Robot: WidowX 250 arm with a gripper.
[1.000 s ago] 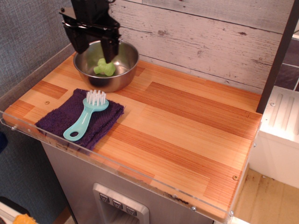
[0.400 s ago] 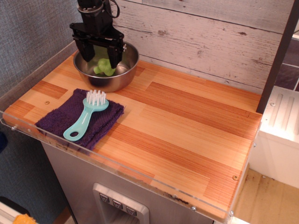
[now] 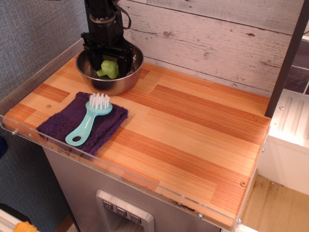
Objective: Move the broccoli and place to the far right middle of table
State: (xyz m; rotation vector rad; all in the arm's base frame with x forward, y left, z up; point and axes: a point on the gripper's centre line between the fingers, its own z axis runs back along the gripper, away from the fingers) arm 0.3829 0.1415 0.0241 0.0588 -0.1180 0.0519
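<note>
The light-green broccoli (image 3: 109,70) lies inside the steel bowl (image 3: 113,87) at the back left of the wooden table (image 3: 193,125). My black gripper (image 3: 108,63) has come down into the bowl from above. It is open, with one finger on each side of the broccoli and a little space between them and it. The fingertips are low in the bowl and partly hidden by its rim. The far right middle of the table shows bare wood.
A teal brush (image 3: 88,122) with white bristles rests on a folded purple cloth (image 3: 58,123) at the front left. A clear acrylic rim (image 3: 120,170) edges the tabletop. A white plank wall stands behind, and a dark post (image 3: 285,63) rises at the right.
The gripper has dropped from above the bowl into it and shifted slightly right, so its open fingers now straddle the broccoli. The broccoli has not moved.
</note>
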